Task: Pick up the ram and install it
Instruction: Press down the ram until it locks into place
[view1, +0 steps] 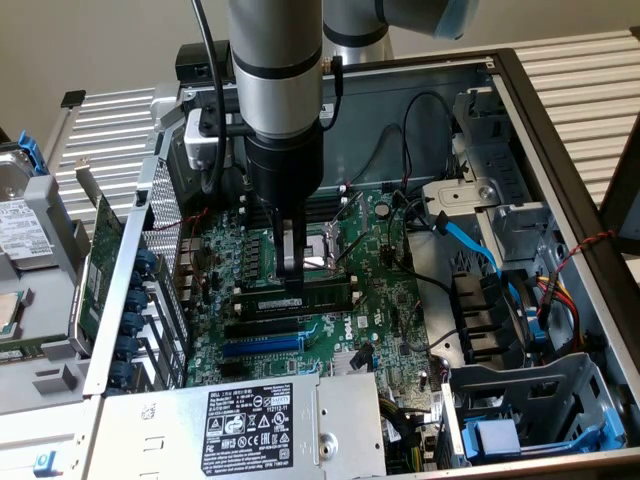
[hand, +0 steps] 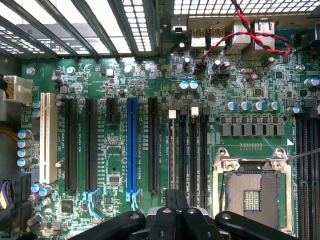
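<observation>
Exterior view, left to right:

- Far left of frame: hard drive (view1: 22, 225) lying outside the open computer case (view1: 560, 150).
- Left of centre: green expansion card (view1: 102, 262) standing on edge against the perforated metal wall, with a row of blue clips (view1: 135, 305) just beside it.
- Lower centre: power supply (view1: 250, 425), black label facing up.
- Centre: robot arm (view1: 275, 70) pointing straight down into the case; gripper (view1: 293, 272) low over the motherboard (view1: 390, 310).
- Claw state: clenched, fingers together, tips at the top edge of the ram (view1: 300, 297). Pinching or merely pressing: cannot tell.
- Ram position: centre of frame, lying lengthwise along a memory slot directly under the gripper, between the CPU socket (view1: 325, 255) above it in the frame and the blue expansion slot (view1: 265, 345) below it.
- Right of centre: blue cable (view1: 470, 240) running diagonally over the metal bracketry.
- Lower right: drive cage (view1: 540, 400).

Wrist view:

- White slot (hand: 47, 137), black slots and blue expansion slot (hand: 132, 145) in parallel on the motherboard (hand: 115, 160).
- Ram (hand: 173, 150) seen edge-on as a thin strip in line with the gripper (hand: 175, 200), beside the black memory slots (hand: 192, 155).
- CPU socket (hand: 252, 192) beyond those slots, open, with metal frame.
- Red-and-black wire (hand: 250, 35) looping near the rear connectors.
</observation>
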